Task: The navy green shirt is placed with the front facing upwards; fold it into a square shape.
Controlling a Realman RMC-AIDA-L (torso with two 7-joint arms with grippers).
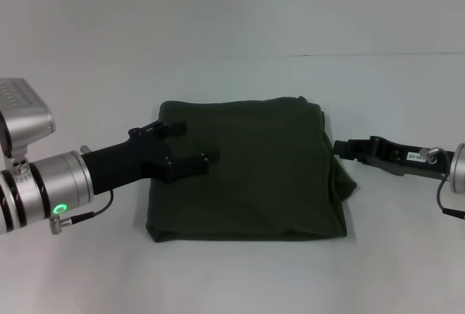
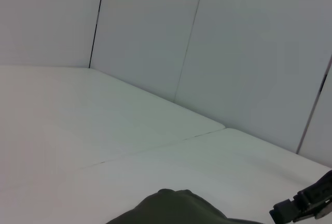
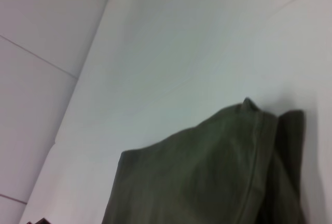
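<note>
Left gripper point(image 1: 190, 145), fingers apart, over folded navy green shirt point(image 1: 254, 176); right gripper's point(image 1: 341, 148) unclear.

1. We see the navy green shirt point(image 1: 254, 172) as soft, matt cloth.
2. We see the worktop point(image 1: 232, 278) as smooth and matt white.
3. We see the left claw point(image 1: 190, 145) as matt black, its wrist brushed metal.

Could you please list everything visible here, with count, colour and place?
navy green shirt: one, dark olive, folded into a rough square at the table's centre, no lettering showing.
table: one, white, under the shirt.
wall panels: pale grey, behind the table.
left claw: one, black, fingers apart, over the shirt's left edge.
right claw: one, black, at the shirt's right edge.
</note>
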